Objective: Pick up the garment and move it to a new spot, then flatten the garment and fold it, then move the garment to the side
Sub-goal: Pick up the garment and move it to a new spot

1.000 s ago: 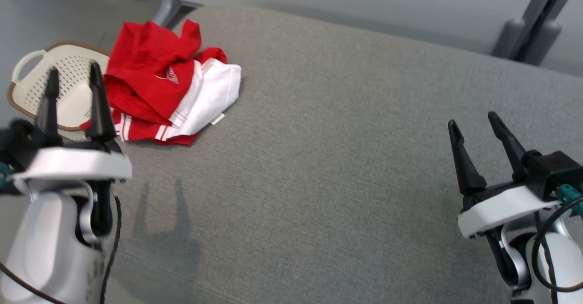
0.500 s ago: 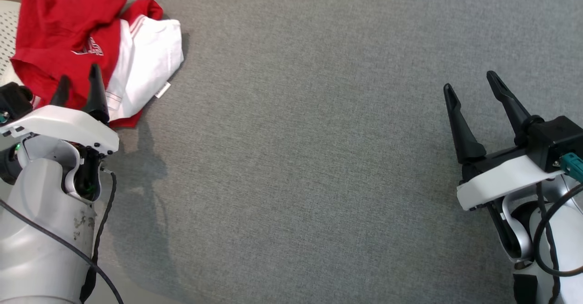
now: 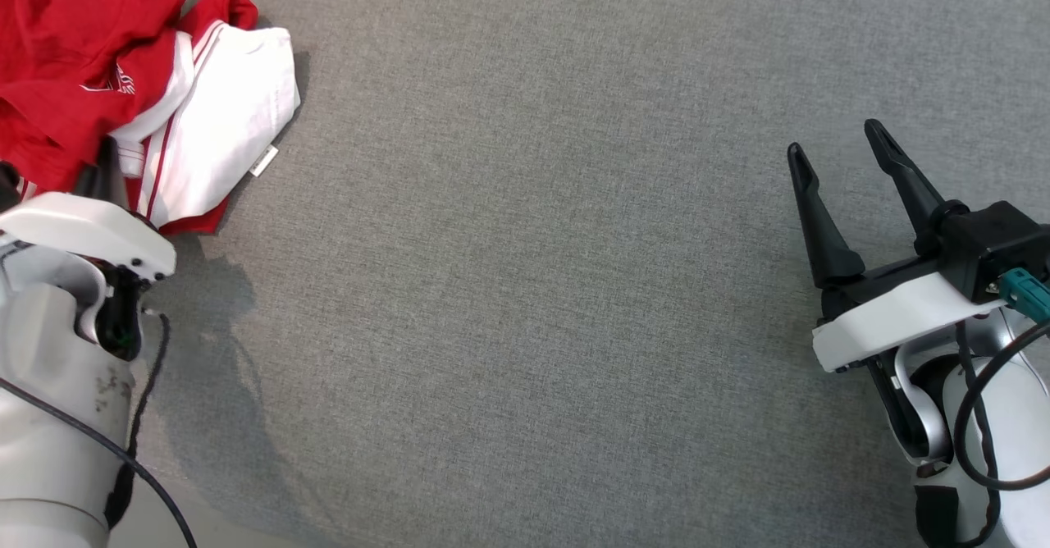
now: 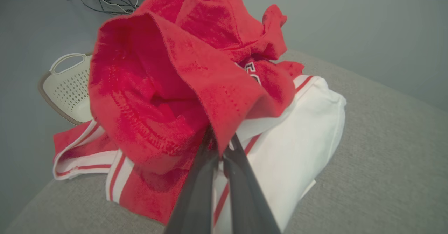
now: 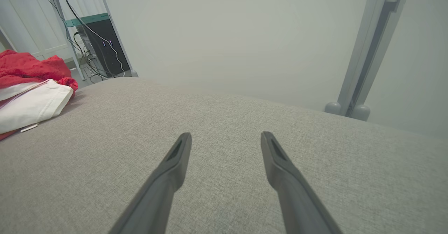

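Where the two fingers of the left gripper (image 4: 218, 145) meet, a red fold of the garment (image 4: 164, 87) is pinched between their tips, and the jaws are clenched on the cloth. The rest of the garment is heaped just beyond those fingers. In the left wrist view, crumpled red cloth is piled above them and to their left, and a white part with red stripes is spread to their right. The heap is rested on a grey cushion (image 3: 533, 285), near its edge. A cream perforated basket (image 4: 68, 87) is seen past the garment, to the left of the fingers. The right gripper (image 3: 834, 139) is held with its fingers spread wide, and nothing is gripped between them. Grey cushion is seen ahead of them. The garment is placed well apart from them, far to their left in the right wrist view. Beyond the cushion, a grey post (image 5: 364, 52) is seen to their right.
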{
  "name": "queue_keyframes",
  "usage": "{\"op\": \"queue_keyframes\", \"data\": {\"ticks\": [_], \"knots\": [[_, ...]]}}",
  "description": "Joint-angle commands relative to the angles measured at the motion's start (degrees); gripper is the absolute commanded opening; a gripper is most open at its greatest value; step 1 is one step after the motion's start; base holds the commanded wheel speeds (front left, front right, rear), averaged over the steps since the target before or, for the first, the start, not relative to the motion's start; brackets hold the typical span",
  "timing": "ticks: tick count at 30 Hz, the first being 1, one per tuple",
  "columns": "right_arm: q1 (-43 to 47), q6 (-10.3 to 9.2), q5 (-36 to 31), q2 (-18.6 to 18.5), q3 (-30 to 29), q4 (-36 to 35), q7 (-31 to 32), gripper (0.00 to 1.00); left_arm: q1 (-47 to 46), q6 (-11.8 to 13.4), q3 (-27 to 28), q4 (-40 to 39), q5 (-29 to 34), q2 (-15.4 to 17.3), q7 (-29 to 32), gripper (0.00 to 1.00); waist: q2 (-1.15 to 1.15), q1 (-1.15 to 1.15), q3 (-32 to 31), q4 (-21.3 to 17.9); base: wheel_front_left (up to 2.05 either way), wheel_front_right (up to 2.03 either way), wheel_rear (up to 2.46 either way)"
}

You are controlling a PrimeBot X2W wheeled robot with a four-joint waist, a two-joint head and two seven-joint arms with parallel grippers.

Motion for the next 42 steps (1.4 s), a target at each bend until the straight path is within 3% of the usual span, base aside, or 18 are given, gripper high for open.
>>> {"op": "queue_keyframes", "data": {"ticks": [1, 8, 16, 22, 30, 33, 36, 42], "knots": [[-0.03, 0.13, 0.42, 0.05, -0.38, 0.50, -0.62, 1.00, -1.53, -0.26, -0.13, -0.63, 0.71, 1.17, -1.54, 0.00, 0.00, 0.00, -0.84, -0.17, 0.00, 0.00, 0.00], [1.44, 0.13, 0.61, 0.60, -1.84, 1.62, -2.25, 1.00, -2.17, 0.56, 0.28, -6.89, 3.34, 4.23, -3.44, 0.00, 0.00, 0.00, -4.33, -0.60, 0.00, 0.00, 0.00], [3.52, 0.13, 1.84, 2.28, -2.93, 3.67, -5.11, 1.00, 6.44, 3.94, 3.39, -27.06, 8.20, 5.97, -3.45, 0.00, 0.00, 0.00, -10.92, -3.16, 0.00, 0.00, 0.00], [6.86, 0.13, 2.85, 3.29, -3.58, 4.50, -6.88, 1.00, 19.69, 8.16, 4.78, -44.57, 9.87, 5.96, -2.87, 0.00, 0.00, 0.00, -15.40, -6.14, 0.00, 0.00, 0.00], [10.57, 0.13, 3.34, 3.79, -4.15, 3.64, -7.31, 1.00, 39.56, 16.11, 6.65, -70.66, 11.91, 5.98, 3.31, 0.00, 0.00, 0.00, -17.68, -9.91, 0.00, 0.00, 0.00], [11.05, 0.13, 3.37, 3.84, -4.27, 3.19, -7.04, 1.00, 43.68, 17.80, 6.57, -77.26, 12.40, 5.70, 5.19, 0.00, 0.00, 0.00, -17.79, -11.64, 0.00, 0.00, 0.00], [10.93, 0.13, 3.39, 3.85, -3.98, 2.44, -6.99, 1.00, 45.10, 18.50, 6.01, -81.71, 13.14, 5.75, 6.27, 0.00, 0.00, 0.00, -17.35, -13.95, 0.00, 0.00, 0.00], [9.70, 0.13, 4.67, 3.85, -3.73, 1.21, -7.47, 1.00, 40.64, 16.56, 1.70, -84.93, 14.30, 6.00, 8.07, 0.00, 0.00, 0.00, -14.67, -19.36, 0.00, 0.00, 0.00]]}}
